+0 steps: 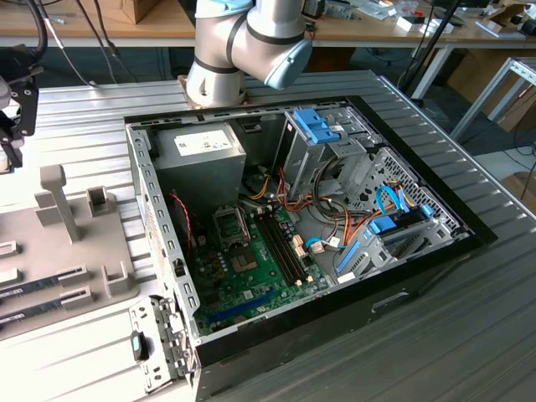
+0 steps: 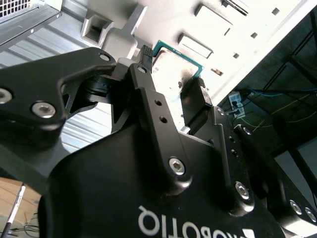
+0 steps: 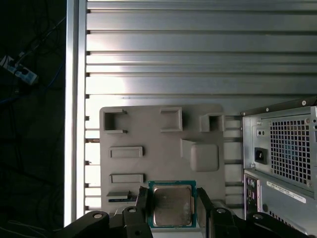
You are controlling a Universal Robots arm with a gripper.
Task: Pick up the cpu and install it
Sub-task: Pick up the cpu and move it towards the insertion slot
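Pickup looks done — my gripper (image 3: 172, 199) clamps the cpu (image 3: 172, 207) by two edges, clear above the grey fixture (image 3: 148, 129); installing calls for a level carry.

I count one cpu (image 3: 172, 210), one gripper (image 3: 172, 198), one open PC case (image 1: 394, 289), one power-supply box (image 1: 199, 159), one grey fixture tray (image 3: 148, 134), one ribbed metal table (image 3: 198, 49).

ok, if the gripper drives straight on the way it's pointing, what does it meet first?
The grey holder plate. In both wrist views the cpu sits between the gripper's fingertips, well above the plate.
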